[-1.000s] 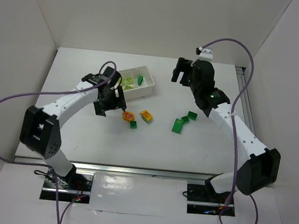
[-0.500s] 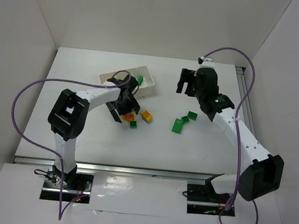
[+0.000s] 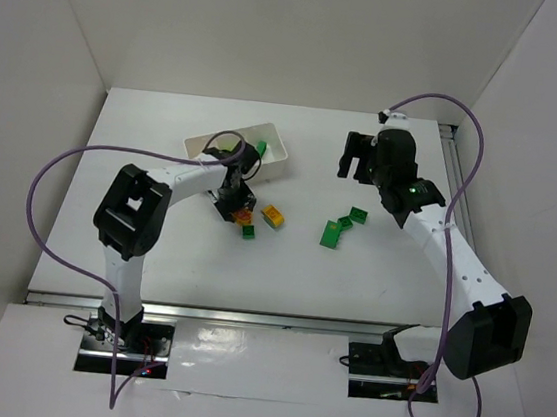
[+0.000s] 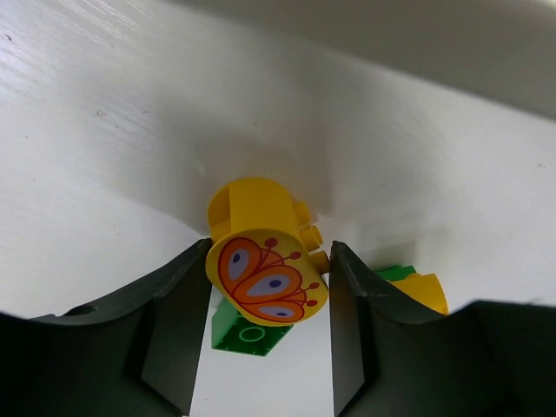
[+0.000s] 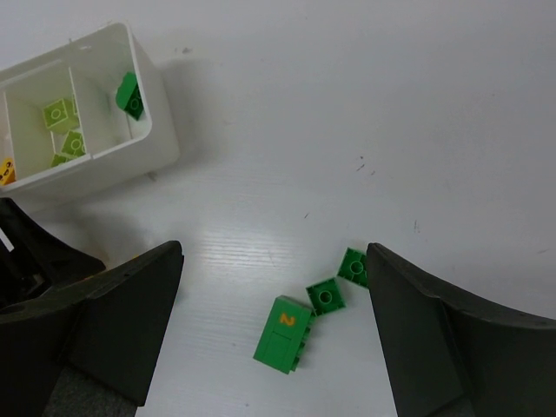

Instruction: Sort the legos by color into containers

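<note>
My left gripper (image 3: 236,207) is shut on a yellow lego with an orange butterfly print (image 4: 265,261), both fingers pressing its sides just above the table. A dark green lego (image 4: 248,328) lies under it, and another yellow lego (image 4: 423,291) lies to the right. My right gripper (image 3: 357,159) hangs open high over three dark green legos (image 5: 326,297), one of them marked with a 2 (image 5: 282,334). The white tray of containers (image 3: 275,164) holds pale lime legos (image 5: 59,113) in its middle compartment and a dark green one (image 5: 130,94) in its end compartment.
The left arm's purple cable (image 3: 62,169) loops over the table's left side. White walls enclose the table on the left, back and right. A yellow lego (image 3: 273,215) and a small green one (image 3: 249,231) lie just right of the left gripper.
The left gripper has swung right from beside the tray to the butterfly lego and closed on it. The right gripper has drifted slightly right and stayed open.
</note>
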Controlling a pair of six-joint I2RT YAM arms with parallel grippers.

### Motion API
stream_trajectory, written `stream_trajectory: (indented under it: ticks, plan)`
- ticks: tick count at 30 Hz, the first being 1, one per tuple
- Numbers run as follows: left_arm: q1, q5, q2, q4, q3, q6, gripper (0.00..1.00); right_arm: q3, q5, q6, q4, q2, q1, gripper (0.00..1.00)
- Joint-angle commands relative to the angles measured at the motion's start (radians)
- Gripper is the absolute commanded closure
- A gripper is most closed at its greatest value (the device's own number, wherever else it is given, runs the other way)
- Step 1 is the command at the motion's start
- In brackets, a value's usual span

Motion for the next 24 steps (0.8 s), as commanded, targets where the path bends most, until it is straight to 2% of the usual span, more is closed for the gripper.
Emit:
stream_trajectory:
  ticks: [1,2,5,10,15,20,24]
  plan:
    - [-0.015,-0.044,0.010,0.011,0.023,0.023,0.53,-0.001,-0.012,-0.015,-0.006,-0.029,-0.008,0.07]
    - [-0.015,-0.056,-0.006,0.000,0.032,0.037,0.64,-0.001,-0.012,-0.015,-0.006,-0.029,-0.008,0.07]
    - [-0.035,-0.097,-0.060,-0.034,0.054,0.072,0.78,0.008,-0.003,-0.015,-0.006,-0.029,-0.008,0.07]
    - [-0.035,-0.159,-0.181,-0.052,0.110,0.167,0.78,0.018,-0.012,-0.015,-0.015,-0.029,-0.008,0.07]
    - [0.047,-0.203,-0.249,-0.094,0.224,0.342,0.78,0.007,-0.030,-0.006,-0.027,0.001,0.017,0.07]
    - [0.126,-0.225,-0.192,-0.163,0.345,0.450,0.78,-0.004,-0.030,0.024,-0.027,0.032,0.064,0.07]
    - [0.205,-0.162,-0.116,-0.172,0.403,0.497,0.77,0.019,-0.030,0.024,-0.017,0.086,0.099,0.07]
